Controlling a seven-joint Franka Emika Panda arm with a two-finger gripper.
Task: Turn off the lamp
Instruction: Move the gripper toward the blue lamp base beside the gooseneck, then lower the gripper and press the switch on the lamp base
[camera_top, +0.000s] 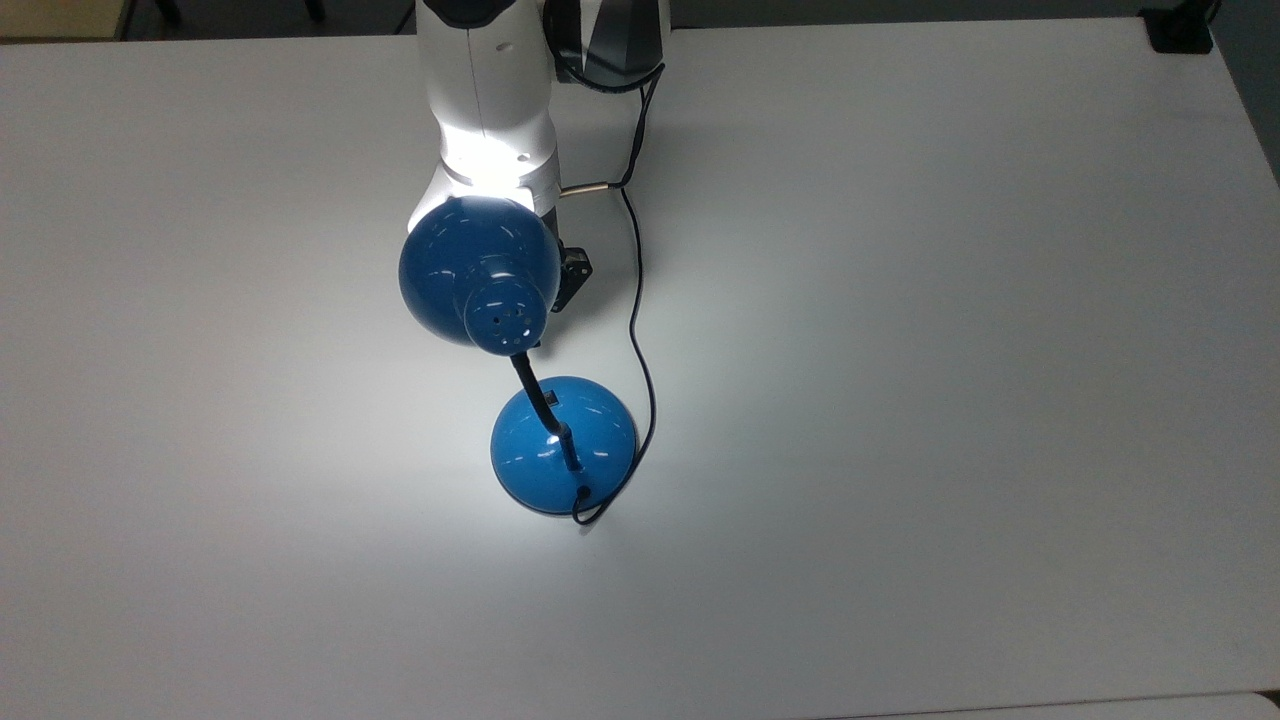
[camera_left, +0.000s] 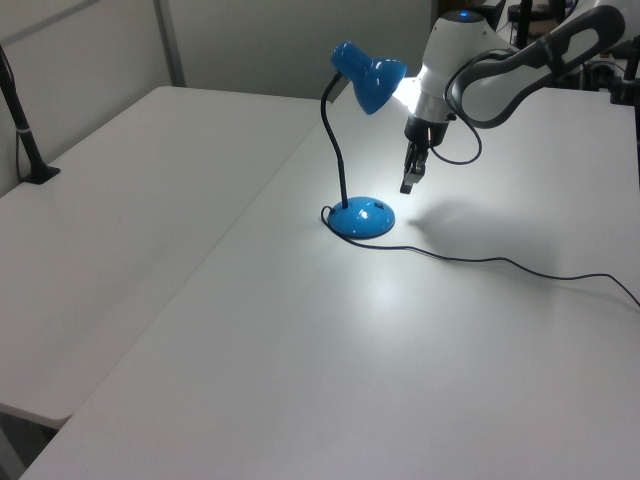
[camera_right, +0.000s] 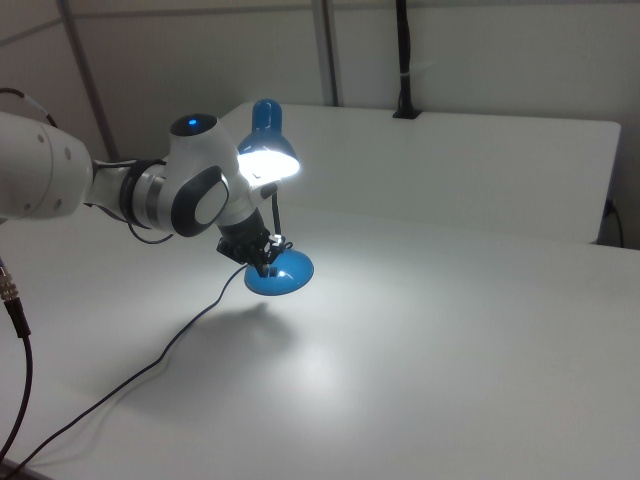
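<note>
The blue lamp is lit and throws a bright patch on the white table (camera_top: 900, 400). Its dome shade (camera_top: 478, 270) leans over on the black gooseneck above the round base (camera_top: 565, 445), which carries a small black switch (camera_top: 549, 399). The thin cord (camera_top: 640, 330) runs off from the base. In the left view my gripper (camera_left: 409, 183) hangs point-down under the shade (camera_left: 370, 80), a little above and to the right of the base (camera_left: 363, 217), its fingers together and holding nothing. In the right view the gripper (camera_right: 266, 258) hangs close over the base (camera_right: 282, 275).
A black clamp (camera_top: 1180, 30) sits at the table's far right corner in the top view. A black post (camera_left: 25, 140) stands on the adjoining table at the left view's left. The cord (camera_left: 500, 262) trails across the table to the left view's right.
</note>
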